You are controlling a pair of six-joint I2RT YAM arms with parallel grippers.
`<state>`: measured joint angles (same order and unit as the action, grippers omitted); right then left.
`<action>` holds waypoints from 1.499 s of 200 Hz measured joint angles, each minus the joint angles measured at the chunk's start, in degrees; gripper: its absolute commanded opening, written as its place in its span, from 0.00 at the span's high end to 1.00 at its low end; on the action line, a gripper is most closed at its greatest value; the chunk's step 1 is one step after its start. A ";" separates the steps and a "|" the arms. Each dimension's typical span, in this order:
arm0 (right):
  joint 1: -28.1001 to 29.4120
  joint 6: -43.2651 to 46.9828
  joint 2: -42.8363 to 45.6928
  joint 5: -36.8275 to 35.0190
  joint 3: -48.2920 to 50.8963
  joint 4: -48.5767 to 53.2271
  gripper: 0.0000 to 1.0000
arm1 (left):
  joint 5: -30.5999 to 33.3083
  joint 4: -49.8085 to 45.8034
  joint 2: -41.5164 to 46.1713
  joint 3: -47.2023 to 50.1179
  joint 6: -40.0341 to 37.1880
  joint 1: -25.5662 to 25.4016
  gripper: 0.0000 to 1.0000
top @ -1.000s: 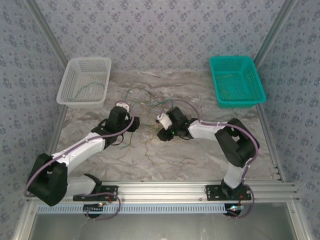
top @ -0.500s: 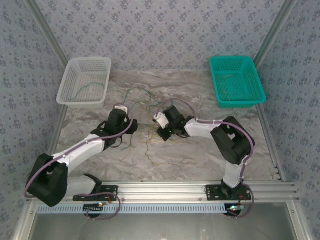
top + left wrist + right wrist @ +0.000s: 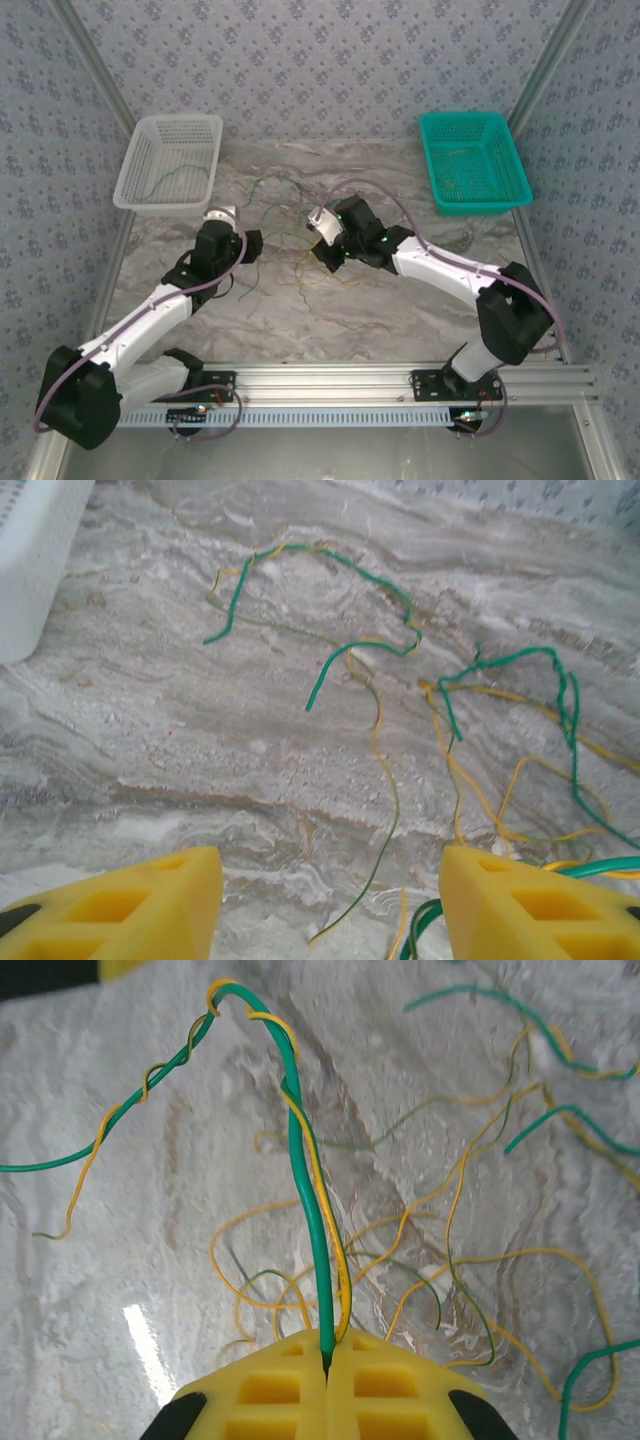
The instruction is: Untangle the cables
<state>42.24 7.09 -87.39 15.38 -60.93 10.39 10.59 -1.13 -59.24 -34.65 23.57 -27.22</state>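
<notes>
Grey-blue patterned walls close in a marble-looking tabletop, with a white basket at the far left and a teal basket at the far right. The right jaws are pressed together and clamp two strands at once. A green strand and a yellow strand rise side by side from the pads and twist around each other further out. The left jaws stand apart and hold nothing. The cables lie as a loose tangle in the middle of the tabletop, between the two arms, with green and yellow loops crossing each other. One more green piece lies in the white basket.

The strands look very light, thin and soft, yet a little springy, because they stand in curls. I think they can slip from smooth pads, and a pull on one will probably drag its neighbours along. A good hold seems to be near a free end, or just beside the twist, on one colour alone, so that the other arm can draw the partner away.
</notes>
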 measured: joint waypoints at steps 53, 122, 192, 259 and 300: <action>-4.52 -3.93 6.93 5.64 -1.68 1.70 1.00 | -5.05 5.22 7.04 0.92 -0.57 1.36 0.28; -11.56 -9.14 16.63 10.01 -2.82 1.14 1.00 | -24.85 23.82 12.09 5.90 5.44 12.55 0.24; -16.98 -11.43 19.63 13.18 -2.58 -0.31 1.00 | -43.15 34.86 8.90 5.22 7.76 14.47 0.18; -19.41 -11.39 20.28 13.99 -2.54 1.07 1.00 | -51.25 37.62 7.48 1.95 7.50 12.74 0.18; -19.41 -10.71 20.50 12.72 -2.54 1.97 1.00 | -54.40 33.77 6.19 -2.95 3.41 8.90 0.12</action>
<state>22.83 -3.62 -66.89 28.10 -63.46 12.36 -43.81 32.64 -53.06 -37.60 26.98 -18.33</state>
